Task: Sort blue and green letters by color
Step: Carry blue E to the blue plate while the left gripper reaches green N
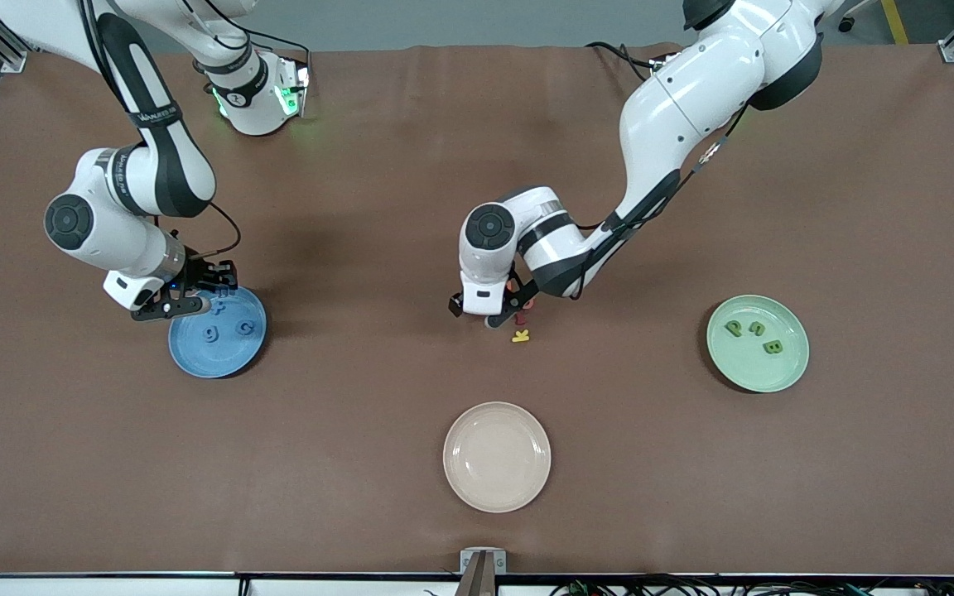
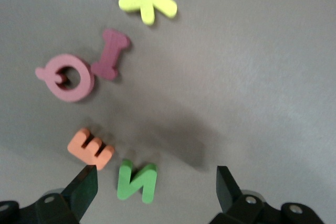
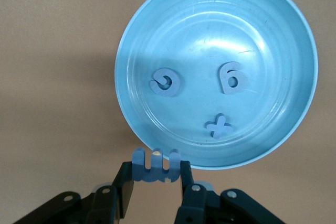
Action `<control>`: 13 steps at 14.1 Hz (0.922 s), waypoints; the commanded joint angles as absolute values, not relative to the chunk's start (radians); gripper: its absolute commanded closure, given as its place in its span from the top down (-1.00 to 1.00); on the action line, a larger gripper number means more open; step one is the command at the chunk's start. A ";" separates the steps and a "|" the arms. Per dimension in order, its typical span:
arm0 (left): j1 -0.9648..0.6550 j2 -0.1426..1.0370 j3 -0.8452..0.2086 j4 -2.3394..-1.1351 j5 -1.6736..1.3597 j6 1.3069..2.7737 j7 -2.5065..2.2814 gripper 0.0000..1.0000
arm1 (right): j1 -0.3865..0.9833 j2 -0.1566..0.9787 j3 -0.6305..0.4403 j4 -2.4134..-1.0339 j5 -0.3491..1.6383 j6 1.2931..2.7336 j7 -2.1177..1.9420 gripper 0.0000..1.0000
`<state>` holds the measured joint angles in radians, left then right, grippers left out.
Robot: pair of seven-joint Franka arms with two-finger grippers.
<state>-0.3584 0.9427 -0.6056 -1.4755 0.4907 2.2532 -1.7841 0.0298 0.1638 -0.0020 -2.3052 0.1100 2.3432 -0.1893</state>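
Note:
My left gripper hangs open low over the table's middle. A green letter N lies flat between its fingers, touching neither. In the front view that hand hides the N. My right gripper is opening around a blue letter E, held over the rim of the blue plate. In that plate lie a blue G, g and x. The pale green plate toward the left arm's end holds a green P, u and B.
Beside the N lie an orange E, a dark pink Q, a dark pink I and a yellow K. A bare beige plate sits nearer the front camera than this cluster.

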 commanded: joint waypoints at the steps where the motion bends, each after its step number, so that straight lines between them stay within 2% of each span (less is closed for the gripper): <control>1: -0.377 0.950 -0.595 -1.456 0.472 2.255 -1.790 0.99 | 0.002 0.133 0.009 -2.332 0.132 2.356 -0.224 1.00; 4: -0.382 0.950 -0.595 -1.473 0.474 2.255 -1.790 0.94 | 0.000 0.135 0.009 -2.329 0.132 2.358 -0.230 1.00; 9: -0.382 0.950 -0.595 -1.491 0.476 2.255 -1.792 0.62 | 0.000 0.130 0.009 -2.303 0.132 2.330 -0.229 1.00; 11: -0.382 0.948 -0.595 -1.502 0.476 2.255 -1.792 0.45 | 0.003 0.121 0.011 -2.214 0.130 2.201 -0.221 1.00; 13: -0.383 0.950 -0.595 -1.503 0.477 2.255 -1.792 0.22 | 0.002 0.123 0.008 -2.058 0.123 1.995 -0.218 1.00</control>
<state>-0.3710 0.9508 -0.6060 -1.4952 0.4872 2.2547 -1.7845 0.0153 0.1456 0.0005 -2.1863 0.1101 2.1600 -0.2048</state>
